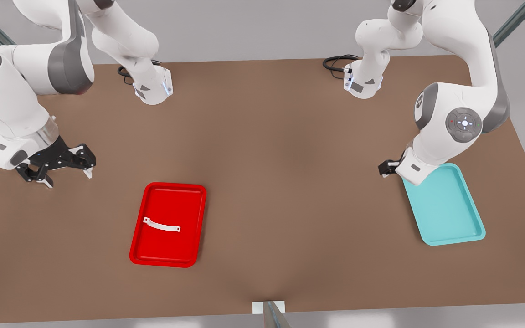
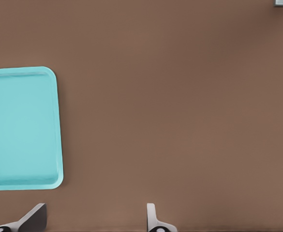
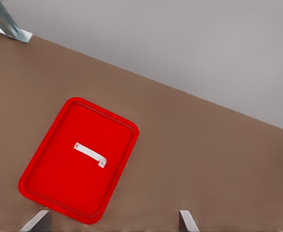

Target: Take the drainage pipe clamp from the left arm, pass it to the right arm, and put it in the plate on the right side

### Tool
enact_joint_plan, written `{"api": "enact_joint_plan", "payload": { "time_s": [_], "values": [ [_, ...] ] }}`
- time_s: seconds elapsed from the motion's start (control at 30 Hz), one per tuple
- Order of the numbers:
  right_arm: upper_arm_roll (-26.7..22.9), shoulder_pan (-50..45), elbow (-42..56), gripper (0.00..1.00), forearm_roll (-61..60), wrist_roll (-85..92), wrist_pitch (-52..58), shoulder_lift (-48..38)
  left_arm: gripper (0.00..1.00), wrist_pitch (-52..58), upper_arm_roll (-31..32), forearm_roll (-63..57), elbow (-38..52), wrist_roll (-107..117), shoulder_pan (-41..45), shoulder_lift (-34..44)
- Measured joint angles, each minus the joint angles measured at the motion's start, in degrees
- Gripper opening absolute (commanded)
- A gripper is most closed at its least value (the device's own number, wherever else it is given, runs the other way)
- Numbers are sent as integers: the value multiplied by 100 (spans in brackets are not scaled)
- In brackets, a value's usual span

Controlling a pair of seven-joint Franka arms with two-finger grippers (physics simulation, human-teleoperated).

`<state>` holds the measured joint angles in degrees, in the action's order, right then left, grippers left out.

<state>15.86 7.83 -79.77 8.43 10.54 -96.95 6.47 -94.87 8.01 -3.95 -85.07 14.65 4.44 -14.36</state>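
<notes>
Clamp (image 1: 161, 224): lay flat inside the red plate (image 1: 140, 253), nearest the camera.
Right gripper (image 1: 59, 171): above the table (image 1: 280, 150) beside the plate, fingers spread, empty.
Left gripper (image 1: 384, 168): beside the teal tray (image 1: 470, 228), fingers apparently parted, mostly hidden in front view.

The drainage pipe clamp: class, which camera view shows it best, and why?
The front view: the drainage pipe clamp lies whole in the red plate, arc and both holed tabs plain. The right wrist view shows it too, at a slant. The left wrist view looks at the teal tray.
</notes>
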Motion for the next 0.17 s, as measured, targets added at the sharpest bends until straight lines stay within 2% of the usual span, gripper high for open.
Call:
{"api": "enact_joint_plan", "payload": {
  "time_s": [0.07,0.1,0.17],
  "values": [
    [-829,-828,-215,100,-140,-141,384,-211,100,37,4,2,23,-90,1,-22],
    [-1092,-1098,-226,100,-192,-206,542,-232,100,52,5,2,27,-132,3,-29],
    [-1291,-1282,-144,100,-342,-328,786,-111,100,73,9,3,30,-207,3,-58]
  ]
}}
